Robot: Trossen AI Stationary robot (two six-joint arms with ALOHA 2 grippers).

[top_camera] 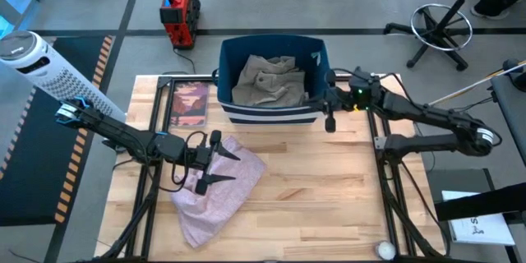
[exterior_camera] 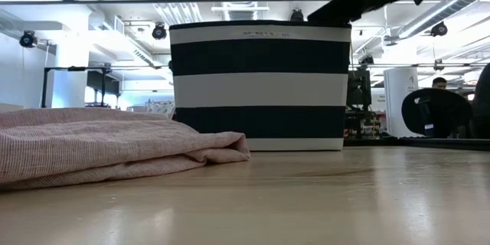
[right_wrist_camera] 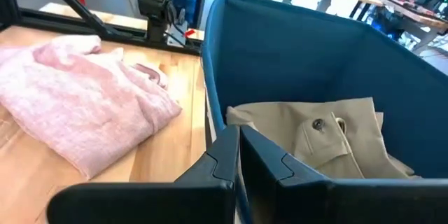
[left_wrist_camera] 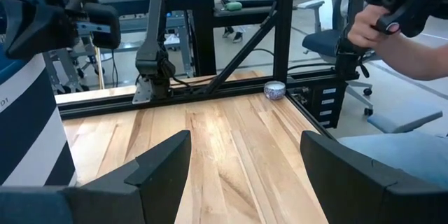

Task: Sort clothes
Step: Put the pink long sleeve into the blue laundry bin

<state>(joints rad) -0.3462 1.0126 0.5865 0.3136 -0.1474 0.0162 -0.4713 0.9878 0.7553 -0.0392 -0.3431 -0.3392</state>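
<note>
High view shows the wooden table [top_camera: 329, 189] with a navy bin [top_camera: 271, 113] at its upper centre; a khaki-grey garment [top_camera: 267, 82] lies crumpled inside the bin; a large pale pink garment [top_camera: 218, 193] is spread in the lower left of the frame, on the table, close to the bin; a flat pink-covered book [top_camera: 190, 103] lies just left of the bin. The left gripper [top_camera: 220, 166] hovers over the upper edge of the pink garment, its two fingers spread wide with nothing between them; the left wrist view shows the same gap, bare table beyond it, and a person's hand [left_wrist_camera: 371, 28] at the upper right of that frame. The right gripper [top_camera: 329, 120] sits at the bin's right front corner; in the right wrist view its fingers [right_wrist_camera: 269, 161] are pressed together, holding nothing, right at the bin's rim, with the khaki-grey garment beyond; low view shows the striped bin wall behind the pink garment's folded edge.
</note>
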